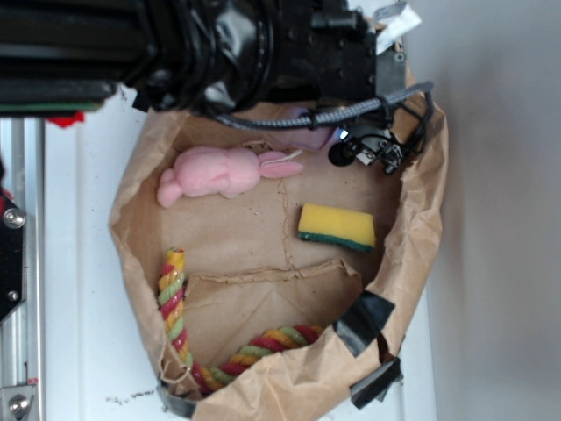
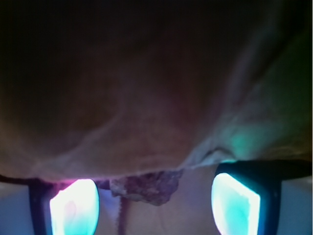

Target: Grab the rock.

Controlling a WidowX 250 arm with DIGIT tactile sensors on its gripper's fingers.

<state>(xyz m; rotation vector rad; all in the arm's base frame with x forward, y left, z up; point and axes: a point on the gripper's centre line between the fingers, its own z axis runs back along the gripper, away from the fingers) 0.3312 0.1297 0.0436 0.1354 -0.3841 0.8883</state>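
Observation:
In the wrist view the rock [image 2: 146, 188], a dark brown, rough lump, lies on the paper between my two glowing pads [image 2: 73, 208]. It sits closer to the left pad, and a gap shows on each side of it. A fold of brown paper overhangs its upper edge. My gripper [image 2: 154, 205] is open around the rock and touches nothing. In the exterior view the black arm [image 1: 263, 44] reaches down at the bag's top rim and hides the rock.
A torn brown paper bag [image 1: 140, 219] forms a walled tray. In it lie a pink plush bunny [image 1: 219, 173], a yellow-and-green sponge [image 1: 337, 225] and a coloured rope [image 1: 175, 307]. A metal rail [image 1: 17, 263] runs along the left.

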